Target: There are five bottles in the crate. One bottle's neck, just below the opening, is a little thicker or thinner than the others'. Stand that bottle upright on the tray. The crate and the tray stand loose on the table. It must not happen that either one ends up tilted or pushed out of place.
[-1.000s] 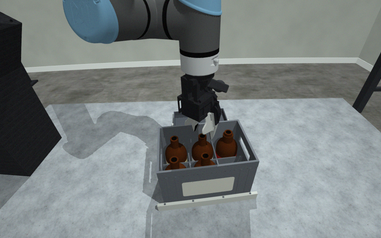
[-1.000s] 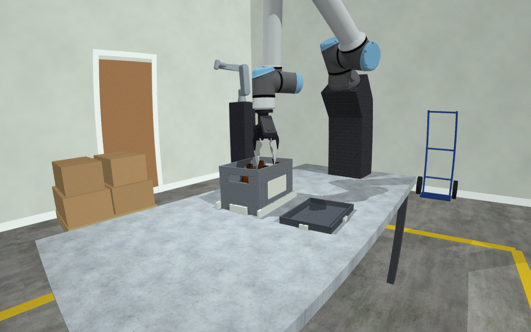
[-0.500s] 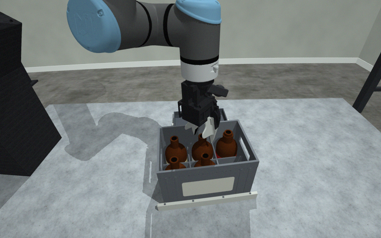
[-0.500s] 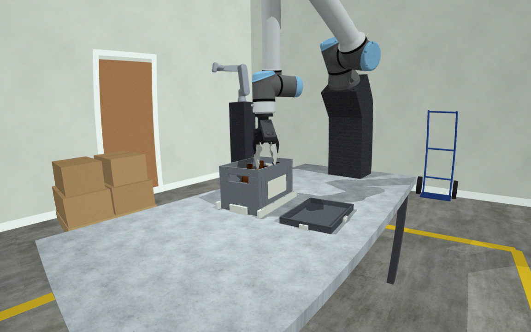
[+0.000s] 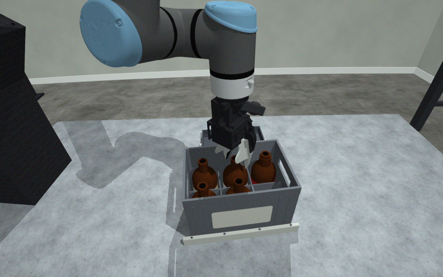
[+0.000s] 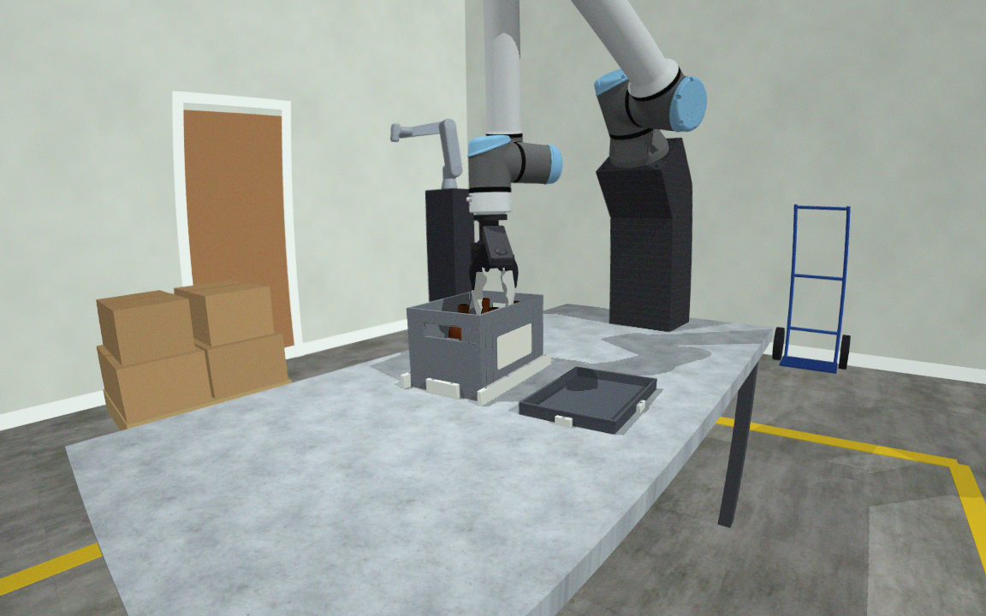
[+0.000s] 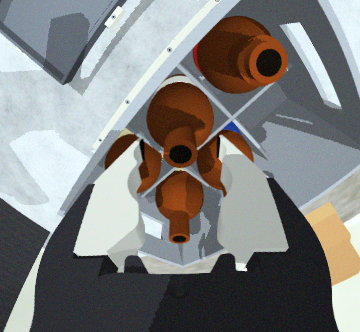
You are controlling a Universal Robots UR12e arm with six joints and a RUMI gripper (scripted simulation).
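Five brown bottles stand in the grey crate [image 5: 199,210] [image 6: 450,344] [image 7: 320,27]: three in the row next to the tray, two in the other row, and one corner cell is empty. My gripper [image 5: 232,154] [image 6: 493,300] [image 7: 180,138] is open and reaches into the top of the crate. Its white fingers flank the mouth and neck of the middle bottle [image 5: 233,172] [image 7: 180,107] of the three, and I see no contact. The dark tray [image 6: 592,398] [image 7: 55,22] [image 5: 259,132] lies empty on the table beside the crate.
White rails [image 5: 240,234] edge the crate's base. The black arm pedestal [image 5: 9,137] [image 6: 646,245] stands at the table's edge. Cardboard boxes [image 6: 190,344] and a blue hand truck [image 6: 814,287] stand on the floor away from the table.
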